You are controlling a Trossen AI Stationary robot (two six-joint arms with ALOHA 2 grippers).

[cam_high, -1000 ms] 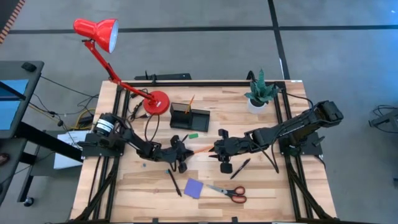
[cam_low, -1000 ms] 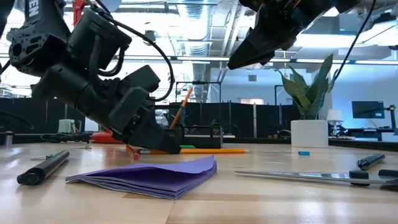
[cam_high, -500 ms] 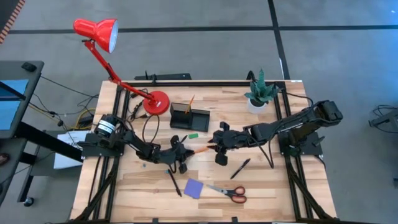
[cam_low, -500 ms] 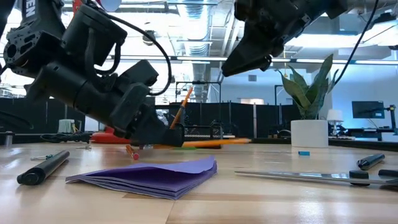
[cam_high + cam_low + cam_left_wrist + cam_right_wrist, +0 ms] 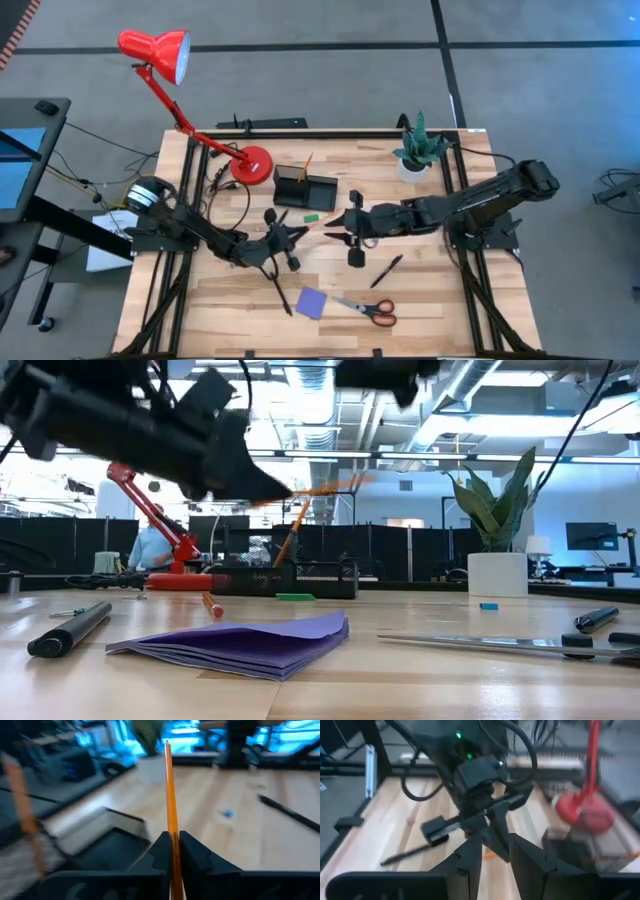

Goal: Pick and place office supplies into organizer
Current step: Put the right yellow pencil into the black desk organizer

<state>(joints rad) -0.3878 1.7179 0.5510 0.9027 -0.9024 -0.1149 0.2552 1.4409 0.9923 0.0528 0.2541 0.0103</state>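
Left pincer (image 5: 172,851) clamped on thin orange pencil (image 5: 170,795), raised above wooden table (image 5: 430,300) near black compartmented organizer (image 5: 306,190). Right pincer (image 5: 493,851) fingers apart, empty, facing left pincer.

pale wooden table (image 5: 420,300), matt purple paper notepad (image 5: 311,303)

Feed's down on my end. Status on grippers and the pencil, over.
Left gripper shut on orange pencil, lifted off the table. Right gripper empty, facing it near the organizer. Small green block on the table between pencil and organizer.
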